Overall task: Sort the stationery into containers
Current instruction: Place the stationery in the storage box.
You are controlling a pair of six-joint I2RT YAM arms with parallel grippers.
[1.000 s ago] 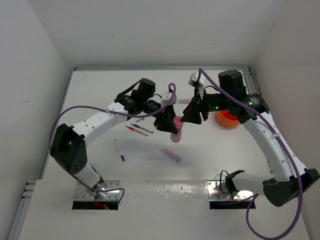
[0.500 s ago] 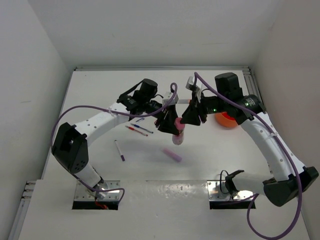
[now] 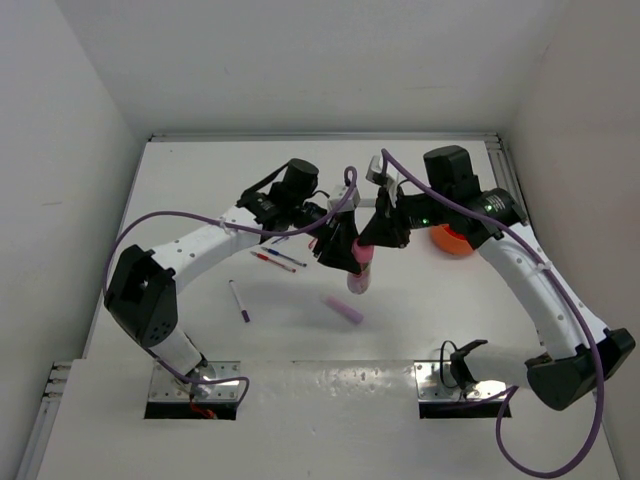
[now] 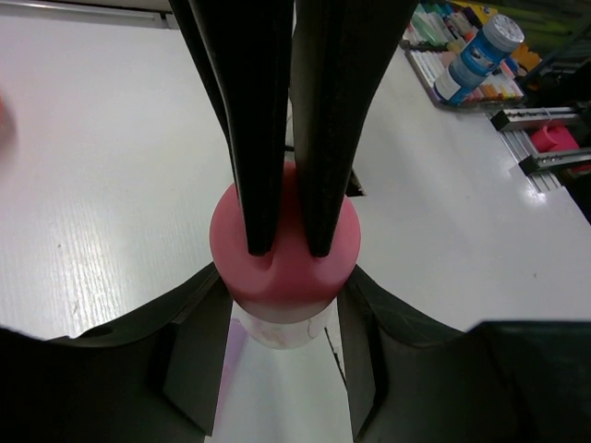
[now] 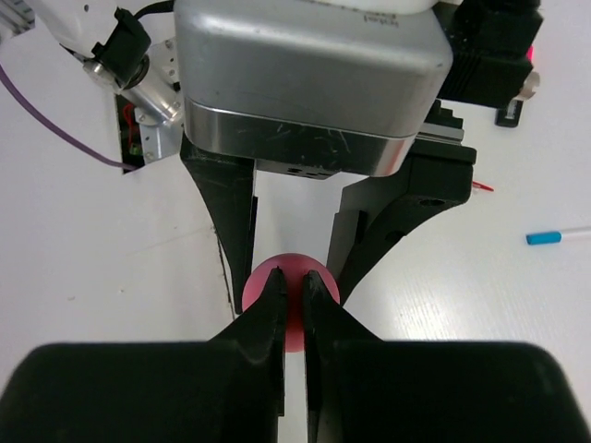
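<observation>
The stubby pink-capped bottle [image 3: 358, 276] hangs above the table's middle. My left gripper [image 3: 340, 250] is shut on its sides; in the left wrist view my jaws flank the bottle [image 4: 283, 325] below its pink cap [image 4: 284, 272]. My right gripper [image 3: 372, 246] comes from the right, its jaws almost together and pinching the cap's top [image 5: 294, 318]. A lilac marker [image 3: 343, 309], a purple pen [image 3: 240, 300] and red and blue pens [image 3: 276, 258] lie on the table. The orange bowl [image 3: 455, 241] sits behind the right arm, partly hidden.
A blue-tipped pen [image 5: 554, 236] lies to the right in the right wrist view. White walls close the table at the back and both sides. Both arms meet over the centre, cables looping above them.
The right gripper has closed on the bottle's cap. The bottle and left gripper have shifted slightly right and toward the near edge.
</observation>
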